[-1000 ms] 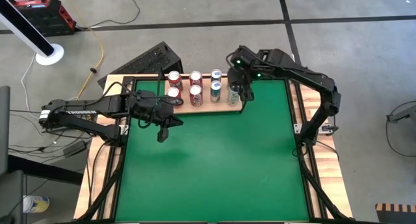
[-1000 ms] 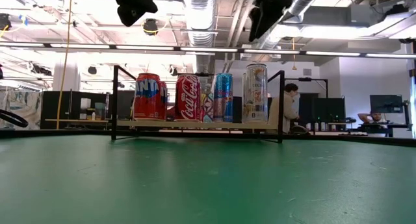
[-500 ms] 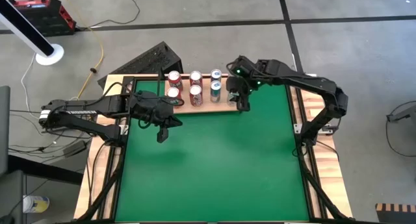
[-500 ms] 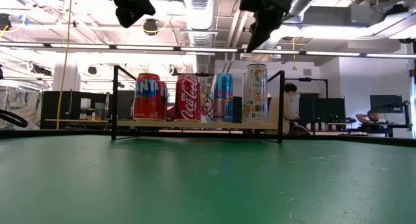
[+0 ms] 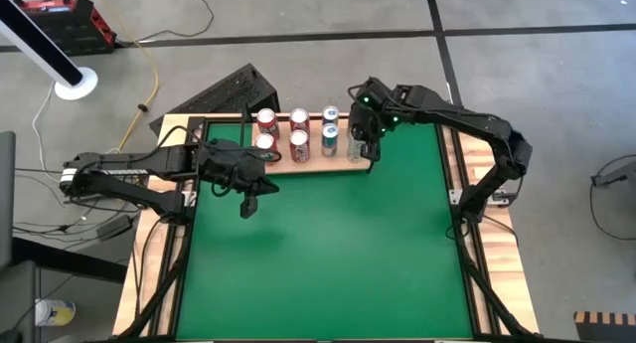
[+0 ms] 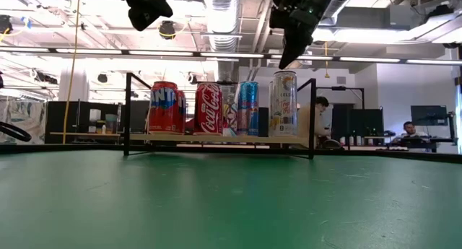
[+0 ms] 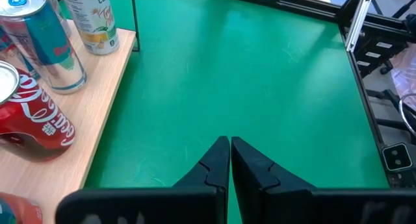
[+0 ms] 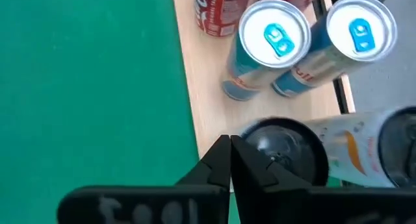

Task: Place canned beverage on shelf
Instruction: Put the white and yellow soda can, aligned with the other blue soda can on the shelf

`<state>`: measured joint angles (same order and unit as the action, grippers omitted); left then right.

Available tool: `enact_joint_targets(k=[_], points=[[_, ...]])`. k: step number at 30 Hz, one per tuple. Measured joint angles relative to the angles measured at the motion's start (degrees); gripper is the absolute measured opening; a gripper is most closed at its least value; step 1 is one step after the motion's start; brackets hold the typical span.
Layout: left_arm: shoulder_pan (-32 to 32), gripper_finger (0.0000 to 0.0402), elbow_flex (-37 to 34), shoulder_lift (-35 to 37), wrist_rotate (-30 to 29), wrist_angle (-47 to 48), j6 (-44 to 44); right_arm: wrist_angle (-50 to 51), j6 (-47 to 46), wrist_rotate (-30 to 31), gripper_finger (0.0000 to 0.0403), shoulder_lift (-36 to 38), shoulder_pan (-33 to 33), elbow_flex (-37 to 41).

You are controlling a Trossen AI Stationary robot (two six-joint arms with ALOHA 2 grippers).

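Left gripper (image 5: 248, 206) hovers over green table (image 5: 328, 254), fingers together, holding nothing. Shelf (image 5: 308, 164) at table's far edge. Pale tall can (image 6: 284, 104) upright at shelf's right end. Right gripper (image 6: 287, 58) just above can, fingers together, not gripping it.

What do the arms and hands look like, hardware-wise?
Both arms are dark, near-black jointed links. The right arm shows small green lights near its wrist. Each hand, left hand and right hand, has two black wedge-shaped fingers tapering to points. No sleeves.

Shelf (image 7: 97, 113) matt light wood; cans (image 8: 276, 39) glossy metal; table (image 5: 328, 244) matt green.
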<state>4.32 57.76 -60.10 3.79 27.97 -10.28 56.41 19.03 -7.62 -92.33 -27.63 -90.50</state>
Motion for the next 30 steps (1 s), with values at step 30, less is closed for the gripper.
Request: enact_joint_targets(k=[30], points=[[0.0, 0.0, 0.0, 0.0, -0.7, 0.0, -0.3, 0.1, 1.5, -1.0, 0.002, -3.7, -1.0, 0.0]])
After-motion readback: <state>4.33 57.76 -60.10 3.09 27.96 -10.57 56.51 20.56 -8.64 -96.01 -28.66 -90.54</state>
